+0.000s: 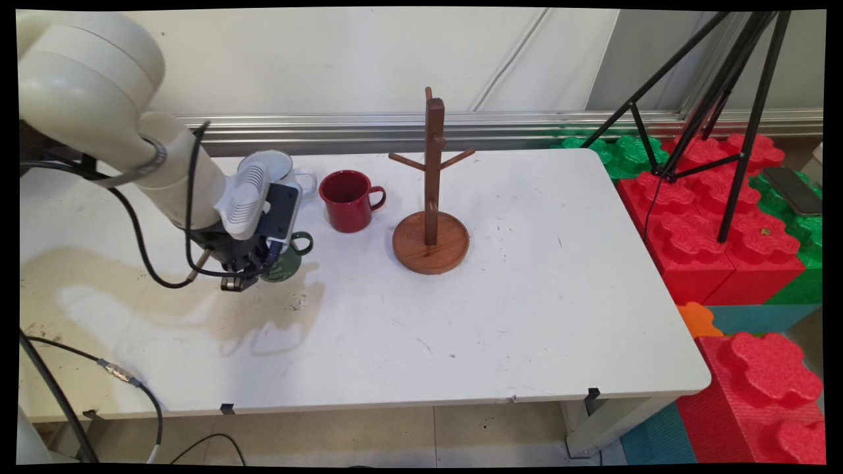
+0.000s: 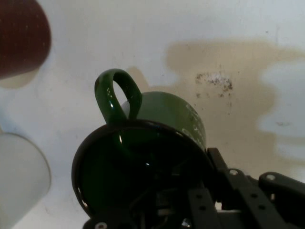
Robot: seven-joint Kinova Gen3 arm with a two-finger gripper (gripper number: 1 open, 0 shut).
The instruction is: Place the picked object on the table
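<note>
My gripper (image 1: 253,271) is low over the left part of the white table (image 1: 527,296), shut on the rim of a dark green mug (image 1: 290,259). In the hand view the green mug (image 2: 167,114) fills the lower middle. Its handle (image 2: 116,95) points up in that view, and one finger (image 2: 217,160) lies outside the rim on the right while the other reaches into the mug. Whether the mug rests on the table or hangs just above it I cannot tell. A red mug (image 1: 347,201) stands just behind and to the right, and a white mug (image 1: 276,168) stands behind the arm.
A wooden mug tree (image 1: 431,237) with bare pegs stands on a round base near the table's middle. Red and green foam blocks (image 1: 711,217) and a black tripod (image 1: 718,99) are off the right edge. Black cables (image 1: 132,382) cross the front left corner.
</note>
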